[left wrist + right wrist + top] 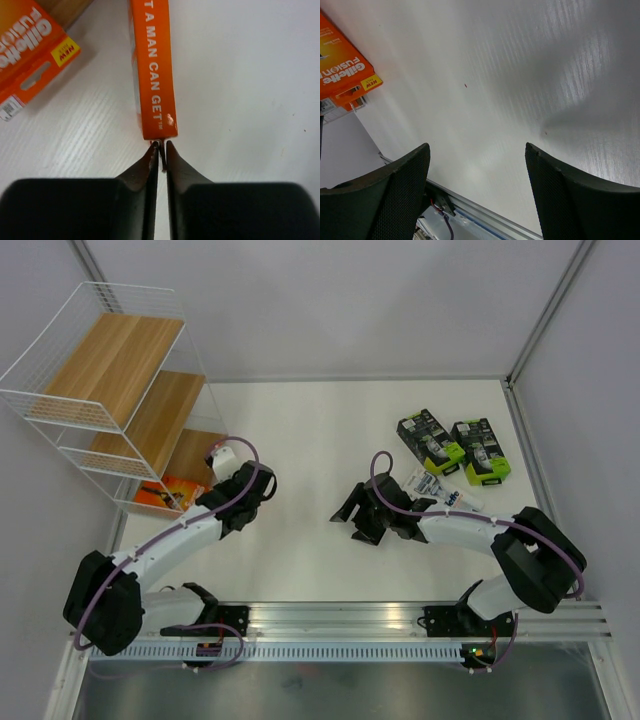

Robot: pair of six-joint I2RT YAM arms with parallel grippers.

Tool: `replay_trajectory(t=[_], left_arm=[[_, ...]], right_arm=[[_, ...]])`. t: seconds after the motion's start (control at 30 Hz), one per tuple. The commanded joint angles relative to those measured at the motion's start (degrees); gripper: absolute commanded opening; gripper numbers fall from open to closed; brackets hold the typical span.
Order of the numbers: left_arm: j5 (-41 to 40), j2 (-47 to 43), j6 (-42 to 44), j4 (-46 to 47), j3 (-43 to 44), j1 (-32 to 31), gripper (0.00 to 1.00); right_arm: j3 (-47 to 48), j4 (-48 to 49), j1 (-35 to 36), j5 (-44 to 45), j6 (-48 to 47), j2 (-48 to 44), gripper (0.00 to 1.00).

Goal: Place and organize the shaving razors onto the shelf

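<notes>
Orange box (152,75) edge-up, lengthwise away from left gripper (160,144)

The orange box (152,70) is gleaming like glossy card; the table (240,75) is looking matt, finely ribbed; the shelf (120,360) is showing smooth wood.

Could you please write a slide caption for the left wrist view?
Left gripper pinches an orange razor box by its end; a second orange pack lies nearby.
</notes>
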Motion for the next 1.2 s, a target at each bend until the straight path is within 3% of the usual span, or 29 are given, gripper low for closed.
replay_trajectory(t=[0.0, 0.1, 0.6, 0.83, 1.17], left_arm=[[5.56, 1.52, -2.44, -1.55, 1.19, 0.08, 0.18], [5.57, 1.17, -3.24, -3.22, 2.95, 0.08, 0.35], [-0.14, 2.40, -2.62, -14.98, 12.35, 0.52, 0.75], [-0.59, 3.36, -2.36, -16.94, 12.45, 5.08, 0.78], [1.87, 7.58, 0.72, -8.32, 11.83, 6.05, 0.74]], right_arm=[[1.25, 0.48, -0.14, -0.65, -0.61, -0.18, 0.82], [0.99, 0.21, -0.14, -0.39, -0.70, -0.62, 0.83], [-0.07, 1.00, -0.05, -0.83, -0.70, -0.71, 0.83], [-0.33, 1.79, -0.05, -1.27, -0.61, -0.27, 0.84], [-0.86, 2.15, -0.14, -1.53, -0.43, 0.00, 0.84]])
